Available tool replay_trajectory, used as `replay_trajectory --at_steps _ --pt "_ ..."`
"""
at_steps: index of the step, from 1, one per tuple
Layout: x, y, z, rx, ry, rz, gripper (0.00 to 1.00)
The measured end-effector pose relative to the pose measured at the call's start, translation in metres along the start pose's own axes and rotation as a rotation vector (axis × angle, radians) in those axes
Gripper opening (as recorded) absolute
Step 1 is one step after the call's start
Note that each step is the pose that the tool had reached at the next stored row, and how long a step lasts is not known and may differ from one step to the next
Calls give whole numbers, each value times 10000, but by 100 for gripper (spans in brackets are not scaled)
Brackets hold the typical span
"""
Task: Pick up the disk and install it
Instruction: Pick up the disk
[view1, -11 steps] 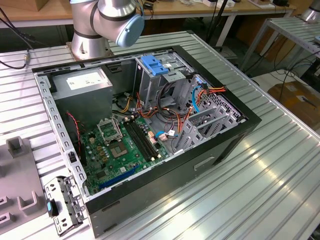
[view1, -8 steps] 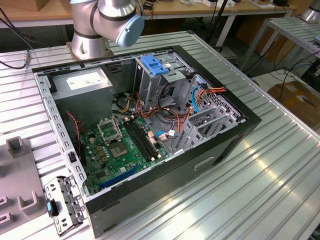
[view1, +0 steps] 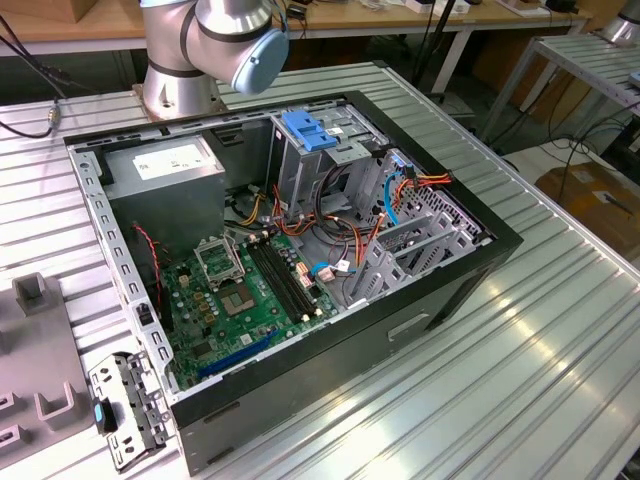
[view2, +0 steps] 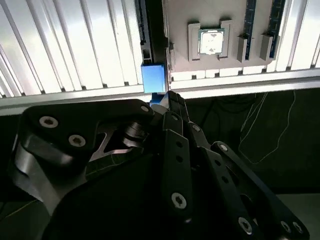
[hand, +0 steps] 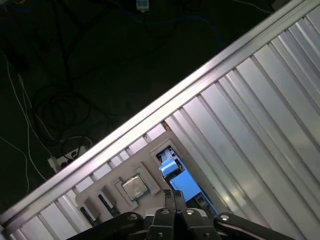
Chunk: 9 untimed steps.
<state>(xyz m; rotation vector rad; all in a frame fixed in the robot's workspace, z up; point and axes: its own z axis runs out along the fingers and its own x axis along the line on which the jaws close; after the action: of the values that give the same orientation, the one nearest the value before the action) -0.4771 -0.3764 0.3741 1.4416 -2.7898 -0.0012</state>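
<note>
In both wrist views the gripper (view2: 171, 96) (hand: 174, 192) is closest to the camera. Its black linkage is drawn in and its two fingers are pressed together at the tips. I can make out nothing between them, so I read it as clenched and empty.

Beyond the tips lies a blue-ended piece that I take for the disk (view2: 152, 77) (hand: 180, 182). It sits along the edge of the grey fixture tray (view2: 180, 30) (hand: 150, 175), where the tray meets the ribbed metal table (view2: 75, 45) (hand: 260, 130), close to the table's own edge. Further along the tray a processor chip (view2: 212, 41) (hand: 134, 186) rests in its recess. I cannot tell whether the tips touch the disk.

In the exterior view the open computer case (view1: 330, 375) lies on the table (view1: 520, 380). Its drive cage (view1: 300, 180) stands by the case's far wall, under a blue latch plate (view1: 305, 130).

As I judge it, the task is barely begun. The disk is in its place on the tray, neither lifted nor gripped. The grasp, the carry across to the case and the seating in the case all appear to remain.
</note>
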Motion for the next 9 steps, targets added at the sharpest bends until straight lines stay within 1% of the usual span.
replay_trajectory --at_steps 1,2,3,4,6,9 --pt "0 0 0 0 0 -144 11" --pt "0 0 1 0 0 -399 11" --pt "0 0 1 1 1 -770 11" --pt "0 0 1 1 1 -933 11" --pt "0 0 1 1 1 -1040 11" --pt "0 0 1 1 1 -1050 11"
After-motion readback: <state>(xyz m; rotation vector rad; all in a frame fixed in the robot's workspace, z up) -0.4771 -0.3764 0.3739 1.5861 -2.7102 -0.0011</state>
